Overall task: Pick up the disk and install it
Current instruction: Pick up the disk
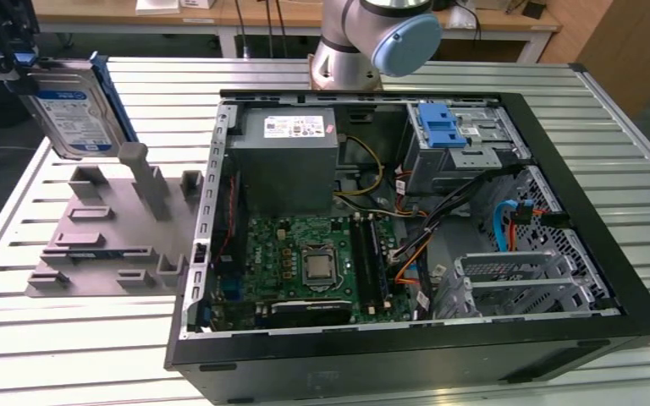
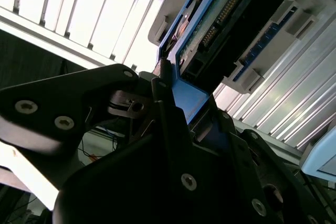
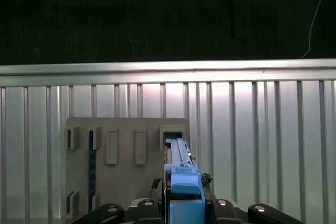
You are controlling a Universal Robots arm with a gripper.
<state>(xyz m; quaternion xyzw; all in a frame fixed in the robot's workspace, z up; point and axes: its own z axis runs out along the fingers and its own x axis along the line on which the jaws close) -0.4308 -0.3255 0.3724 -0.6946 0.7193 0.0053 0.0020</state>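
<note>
Blue-edged disk (image 1: 74, 112) sits clamped in my gripper (image 1: 18, 68); the grey stand (image 1: 90, 244) at five o'clock could snag it.

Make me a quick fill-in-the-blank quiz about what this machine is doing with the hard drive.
1. The gripper is shut on the hard drive, whose plastic frame is ___.
2. Below it sits a slotted stand coloured ___.
3. The computer case lies ___ on the table, its circuit board showing.
Missing words: blue; grey; open.
</note>
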